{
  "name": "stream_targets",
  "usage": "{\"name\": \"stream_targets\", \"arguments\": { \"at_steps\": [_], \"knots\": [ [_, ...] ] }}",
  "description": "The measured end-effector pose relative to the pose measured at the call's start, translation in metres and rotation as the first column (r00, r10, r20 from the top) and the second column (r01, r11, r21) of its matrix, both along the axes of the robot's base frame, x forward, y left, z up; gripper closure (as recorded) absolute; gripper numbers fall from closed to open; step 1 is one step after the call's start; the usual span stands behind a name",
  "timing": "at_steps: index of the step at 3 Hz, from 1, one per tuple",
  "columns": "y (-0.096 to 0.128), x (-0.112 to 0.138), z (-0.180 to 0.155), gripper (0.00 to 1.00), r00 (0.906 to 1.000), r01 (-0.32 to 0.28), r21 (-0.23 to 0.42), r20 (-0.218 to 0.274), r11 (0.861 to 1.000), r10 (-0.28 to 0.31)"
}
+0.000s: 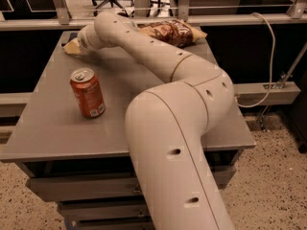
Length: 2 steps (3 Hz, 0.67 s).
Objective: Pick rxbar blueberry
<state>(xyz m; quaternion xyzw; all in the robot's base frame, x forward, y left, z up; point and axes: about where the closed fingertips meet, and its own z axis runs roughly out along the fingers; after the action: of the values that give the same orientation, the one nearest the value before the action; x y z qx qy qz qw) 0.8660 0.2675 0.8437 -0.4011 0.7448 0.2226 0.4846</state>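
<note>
— What fills the view?
— A smooth cream arm (pixel 168 128), rounded and jointed, reaching over a flat grey bench (pixel 53 123) to its far left corner.
— And on the bench?
— A crinkled tan-and-brown chip bag (pixel 172 31) at the far edge; an orange soda can (pixel 87 93) upright, near left.
— The claw (pixel 72 47)?
— Low at that far left corner (open or closed, I cannot tell).
— The rxbar blueberry (pixel 72 34)?
— A dark flat sliver just beyond the claw, mostly hidden.

1 high, near view along the arm (pixel 163 63) to the end effector (pixel 76 44), far left on the table (pixel 48 126)
</note>
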Motion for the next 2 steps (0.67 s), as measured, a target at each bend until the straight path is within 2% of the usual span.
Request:
{"name": "stream_targets", "arguments": {
  "at_steps": [1, 2],
  "knots": [
    [0.005, -0.0009, -0.0011, 0.8, 1.0, -0.002, -0.003, -0.005, 1.0, 0.002],
    [0.0055, -0.0008, 0.0026, 1.0, 1.0, 0.008, 0.003, 0.001, 1.0, -0.008]
  ]
}}
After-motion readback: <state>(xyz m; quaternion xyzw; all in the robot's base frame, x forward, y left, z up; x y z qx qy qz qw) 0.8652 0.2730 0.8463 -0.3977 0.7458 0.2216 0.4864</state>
